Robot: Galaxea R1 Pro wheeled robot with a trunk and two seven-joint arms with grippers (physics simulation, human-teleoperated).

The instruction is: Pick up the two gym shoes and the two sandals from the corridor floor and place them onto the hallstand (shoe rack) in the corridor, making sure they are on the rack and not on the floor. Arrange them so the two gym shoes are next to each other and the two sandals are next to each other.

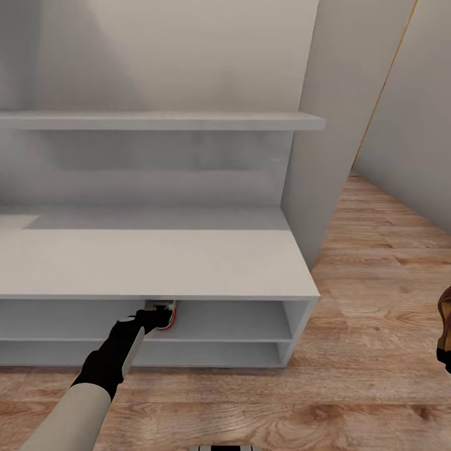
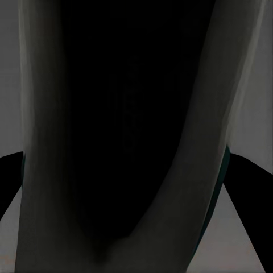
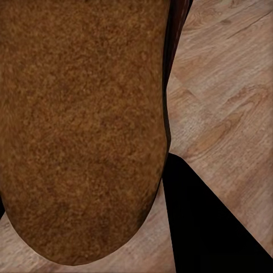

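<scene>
One gym shoe (image 1: 164, 312), grainy brown sandal (image 3: 79, 131)

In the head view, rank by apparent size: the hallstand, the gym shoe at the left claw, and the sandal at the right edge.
1. hallstand, by far the largest.
2 and 3. sandal and gym shoe: both show only slivers, the sandal cut off by the frame and the shoe tucked under the top, so unranked.

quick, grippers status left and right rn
left gripper: shut on a gym shoe, at the hallstand's shelf under the top.
right gripper: shut on a sandal.
</scene>
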